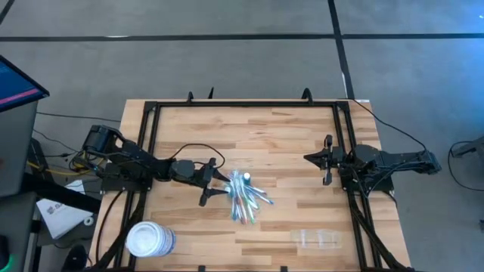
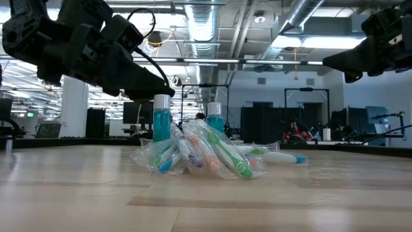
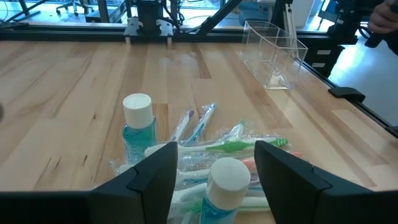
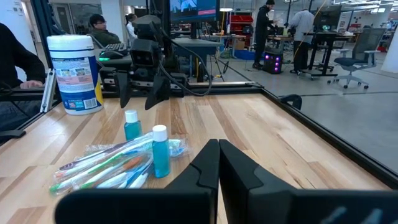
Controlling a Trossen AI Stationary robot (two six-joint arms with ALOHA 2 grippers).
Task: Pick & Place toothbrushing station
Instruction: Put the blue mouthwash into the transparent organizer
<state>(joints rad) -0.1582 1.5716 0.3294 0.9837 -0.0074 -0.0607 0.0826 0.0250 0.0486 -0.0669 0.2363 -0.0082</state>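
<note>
The see-through toothbrushing station [image 1: 316, 238] stands on its base on the table near the front edge, right of centre. It also shows in the left wrist view [image 3: 273, 55], and no gripper touches it. A pile of wrapped toothbrushes [image 1: 249, 200] with two small blue bottles [image 3: 137, 127] [image 3: 225, 186] lies at mid-table. My left gripper [image 1: 218, 181] is open, just left of the pile and above it [image 2: 151, 84]. One bottle's white cap [image 3: 227, 174] shows between its fingers, untouched. My right gripper [image 1: 307, 157] is shut and empty, raised at the right side [image 4: 217, 155].
A large white round tub [image 1: 149, 240] stands at the table's near left corner. A black frame [image 1: 151, 113] runs round the table's edges. Bare wood lies between the pile and the station. People sit and stand in the room beyond the table.
</note>
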